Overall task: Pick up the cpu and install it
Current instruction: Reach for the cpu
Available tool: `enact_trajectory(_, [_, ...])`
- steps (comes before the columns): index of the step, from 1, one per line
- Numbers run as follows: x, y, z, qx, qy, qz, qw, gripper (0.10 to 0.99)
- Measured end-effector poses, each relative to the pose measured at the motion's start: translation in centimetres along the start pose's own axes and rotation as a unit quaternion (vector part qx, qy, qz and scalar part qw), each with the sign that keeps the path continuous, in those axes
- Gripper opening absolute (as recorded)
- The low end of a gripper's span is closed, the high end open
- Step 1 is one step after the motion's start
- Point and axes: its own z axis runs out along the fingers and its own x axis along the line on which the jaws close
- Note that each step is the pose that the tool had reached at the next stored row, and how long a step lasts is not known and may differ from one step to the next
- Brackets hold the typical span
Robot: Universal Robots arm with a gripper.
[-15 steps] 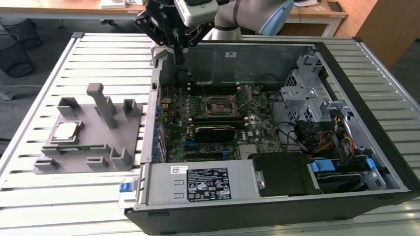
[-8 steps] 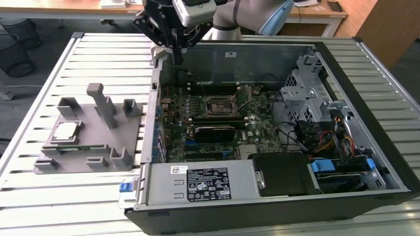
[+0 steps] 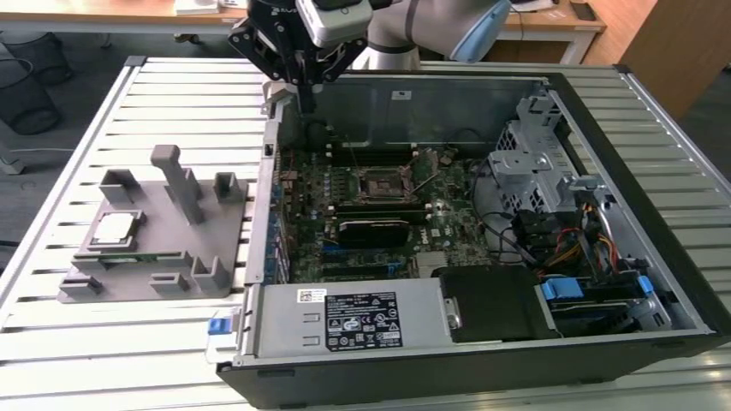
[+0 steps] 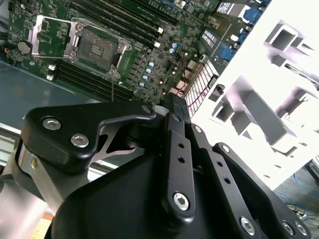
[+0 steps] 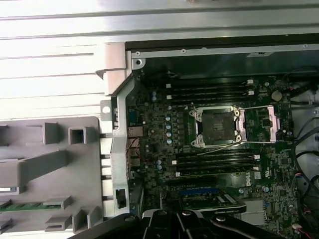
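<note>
Slatted metal table (image 3: 115,347) carries the open PC case (image 3: 457,377). Grey fixture (image 3: 183,193) sits just beside it on the exterior view's left, with the cpu (image 3: 115,229) lying on it, untouched. Motherboard socket (image 3: 383,181) has its frame flipped open. Gripper (image 3: 306,107) is above the case's far corner, jaws closed up, nothing held. Wooden desk (image 3: 103,13) behind.

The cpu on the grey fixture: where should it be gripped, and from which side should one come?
Grip the cpu by two opposite edges, coming from straight above. It is a thin, flat square lying metal top up on the grey fixture. Posts rise beside it, so a sideways approach looks blocked.
</note>
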Motion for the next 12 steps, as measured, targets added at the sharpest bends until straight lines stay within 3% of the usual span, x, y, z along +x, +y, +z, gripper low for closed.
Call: enact_trajectory(12, [0.52, -0.04, 0.02, 0.0, 0.0, 0.0, 1.0, 0.106])
